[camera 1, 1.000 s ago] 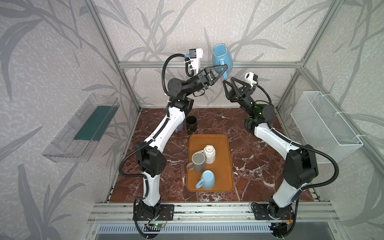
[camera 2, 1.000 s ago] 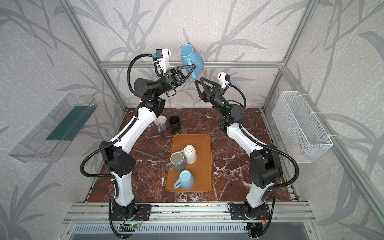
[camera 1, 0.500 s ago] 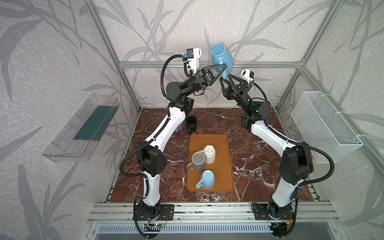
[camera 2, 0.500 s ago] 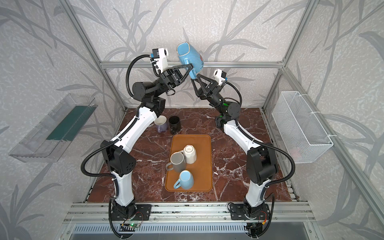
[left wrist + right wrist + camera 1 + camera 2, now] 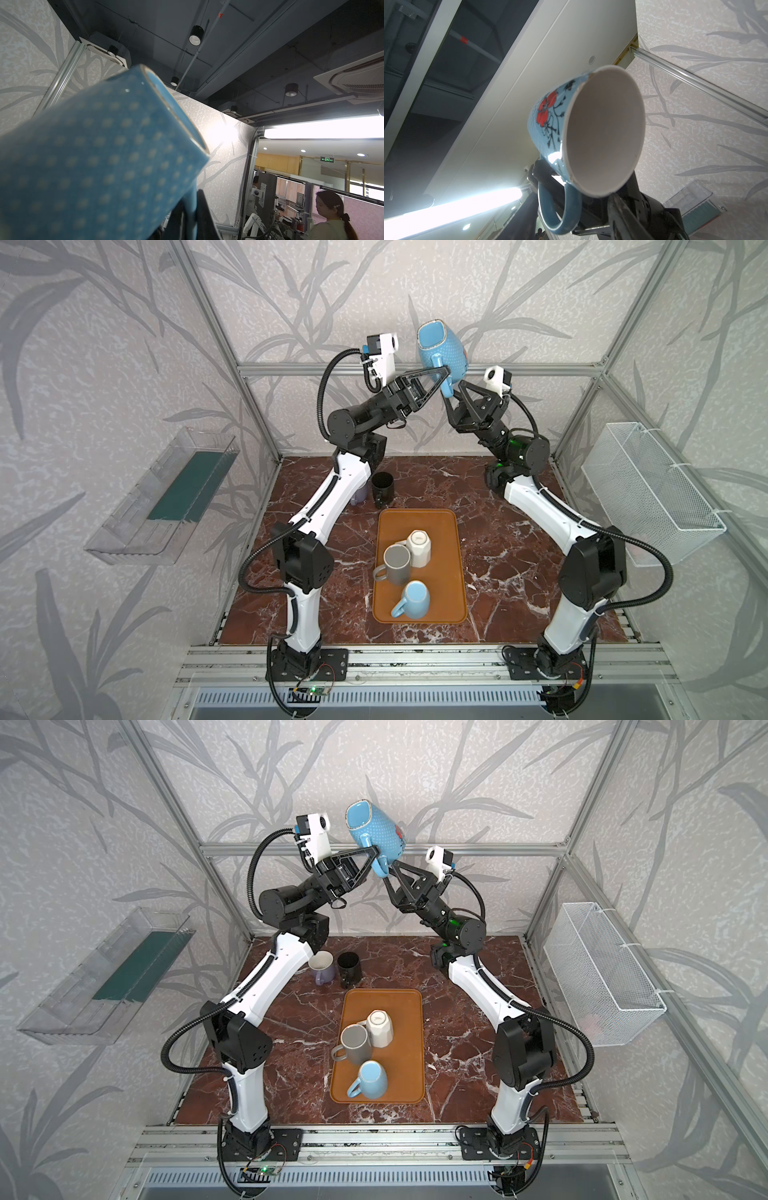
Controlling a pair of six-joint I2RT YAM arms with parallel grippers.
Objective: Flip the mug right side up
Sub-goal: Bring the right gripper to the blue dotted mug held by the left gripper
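Note:
The mug is blue with pale dots and a red flower. It hangs high above the table's back edge, tilted, with its base up to the left and its handle hanging down. My left gripper is shut on the handle, which shows pinched between the dark fingers in the left wrist view. My right gripper reaches up from the right. It is open, with one finger on each side of the handle and a gap showing on both sides. The mug's open mouth faces the right wrist camera.
An orange tray on the marble table holds a grey mug, a white mug and a light blue mug. A black mug and a purple mug stand behind it. A wire basket hangs on the right wall and a clear bin on the left.
My right gripper has risen and moved left to the mug, and its jaws have narrowed around the handle. The left arm has lifted the mug slightly and tipped it further.

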